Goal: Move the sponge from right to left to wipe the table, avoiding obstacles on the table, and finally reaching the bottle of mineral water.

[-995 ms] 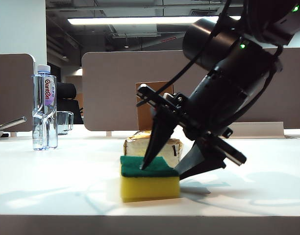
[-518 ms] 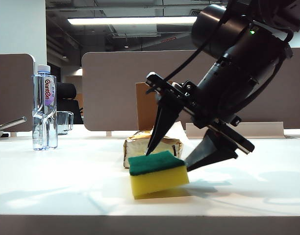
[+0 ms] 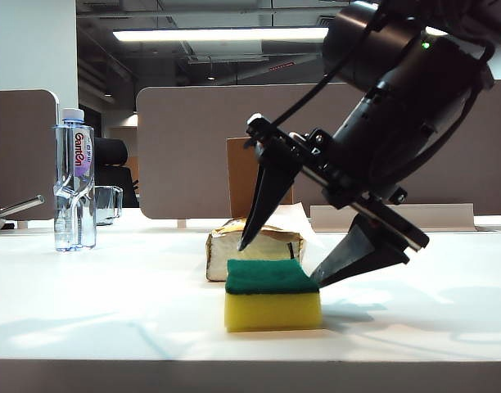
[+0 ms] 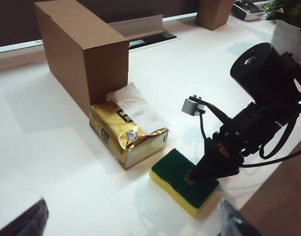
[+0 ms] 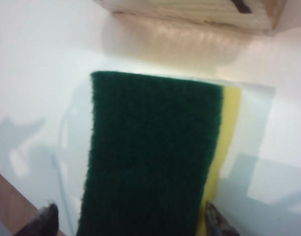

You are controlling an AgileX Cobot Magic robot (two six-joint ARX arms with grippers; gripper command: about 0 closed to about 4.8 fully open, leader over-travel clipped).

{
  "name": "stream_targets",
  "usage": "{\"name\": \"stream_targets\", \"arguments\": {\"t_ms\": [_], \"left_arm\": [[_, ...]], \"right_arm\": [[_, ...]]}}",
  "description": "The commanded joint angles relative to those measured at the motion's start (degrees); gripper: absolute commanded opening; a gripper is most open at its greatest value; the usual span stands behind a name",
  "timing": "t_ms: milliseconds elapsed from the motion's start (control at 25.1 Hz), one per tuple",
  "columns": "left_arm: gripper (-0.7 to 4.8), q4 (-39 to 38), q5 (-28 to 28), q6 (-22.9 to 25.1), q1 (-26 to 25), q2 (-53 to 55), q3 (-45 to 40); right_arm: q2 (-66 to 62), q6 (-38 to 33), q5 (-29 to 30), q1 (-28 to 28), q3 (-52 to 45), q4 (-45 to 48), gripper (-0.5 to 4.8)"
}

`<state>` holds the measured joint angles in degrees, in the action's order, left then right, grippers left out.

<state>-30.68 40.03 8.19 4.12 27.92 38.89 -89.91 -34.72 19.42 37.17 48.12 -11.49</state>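
While the sponge (image 3: 273, 293) lay flat on the table (image 3: 103, 319) near its front edge, green face up, the right gripper (image 3: 283, 262) straddled it with jaws spread, gripping nothing. Just behind sat the tissue box (image 3: 255, 246). A sideways push risked ramming it, being so near. Well apart at far left stood the bottle of mineral water (image 3: 74, 180). The left gripper (image 4: 131, 221) waited, jaws wide, empty.

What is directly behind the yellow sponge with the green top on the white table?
Behind the yellow foam sponge with dark green top lies a crumpled gold tissue pack with white paper out; behind that, a brown cardboard box. The open right pincer hides part of the pack.
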Motion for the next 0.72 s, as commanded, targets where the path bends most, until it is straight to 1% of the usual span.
{"name": "stream_targets", "arguments": {"t_ms": [40, 199, 279, 398, 478, 557, 597, 677, 717], "left_arm": [[4.58, 0.74, 0.26, 0.31, 0.04, -0.09, 0.35], [4.58, 0.74, 0.28, 0.17, 0.04, -0.09, 0.35], [4.58, 0.74, 0.28, 0.15, 0.04, -0.09, 0.35], [4.58, 0.74, 0.28, 0.15, 0.04, -0.09, 0.35], [4.58, 0.74, 0.28, 0.15, 0.04, -0.11, 0.35], [4.58, 0.74, 0.31, 0.13, 0.04, -0.11, 0.35], [4.58, 0.74, 1.22, 0.11, 0.04, -0.11, 0.35], [4.58, 0.74, 1.79, -0.04, 0.04, -0.11, 0.37], [4.58, 0.77, 1.79, -0.04, 0.04, -0.11, 0.37]], "right_arm": [[1.57, 0.5, -0.46, 0.02, 0.46, -0.26, 3.8], [3.8, 0.94, -1.51, -0.02, 0.46, -0.96, 3.8], [5.22, 2.47, -2.6, -0.07, 0.85, -1.99, 3.8], [6.47, 8.72, -5.86, -1.55, 5.25, -9.49, 3.8], [6.71, 10.84, -5.99, -2.69, 7.34, -11.56, 3.8], [7.3, 12.57, -6.67, -4.46, 9.75, -12.87, 3.79], [8.24, 13.79, -7.45, -5.88, 10.99, -12.79, 3.78], [11.28, 16.46, -10.64, -9.07, 12.11, -12.52, 3.77], [13.0, 17.59, -10.93, -11.3, 12.13, -12.7, 3.75]]}}
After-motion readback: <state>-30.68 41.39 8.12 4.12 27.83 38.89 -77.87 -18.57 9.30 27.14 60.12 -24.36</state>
